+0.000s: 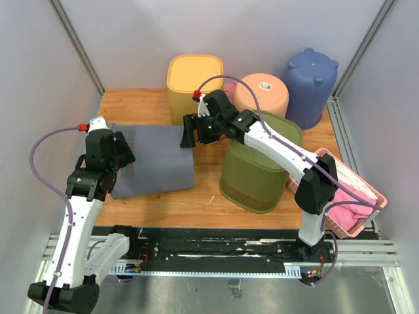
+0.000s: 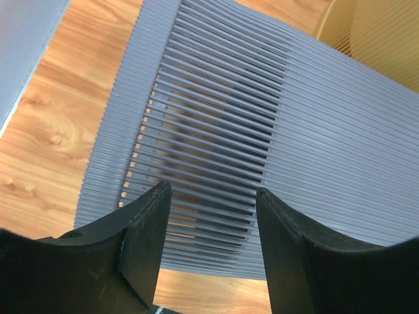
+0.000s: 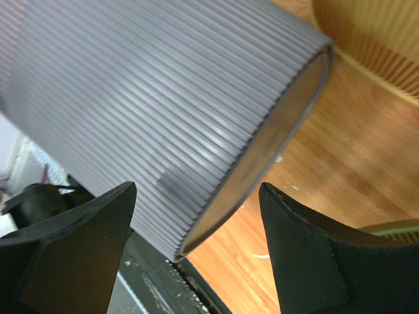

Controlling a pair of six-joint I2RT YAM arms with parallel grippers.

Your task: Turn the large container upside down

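The large container (image 1: 154,160) is a grey ribbed bin lying on its side on the wooden table, its open end facing left. My left gripper (image 1: 123,157) is open at its left end. In the left wrist view the slotted grey wall (image 2: 262,118) lies just beyond the open gripper (image 2: 213,196), which holds nothing. My right gripper (image 1: 188,137) is open at the bin's right end. In the right wrist view the bin's rim (image 3: 275,137) shows between the spread jaws of the gripper (image 3: 196,190), with the ribbed wall (image 3: 163,85) to the left. I cannot tell if they touch.
An olive ribbed bin (image 1: 255,173) stands right of the grey one, under the right arm. A yellow bin (image 1: 194,75), a salmon pot (image 1: 262,91) and a blue bin (image 1: 311,75) stand at the back. A pink basket (image 1: 347,196) with cloth is at right.
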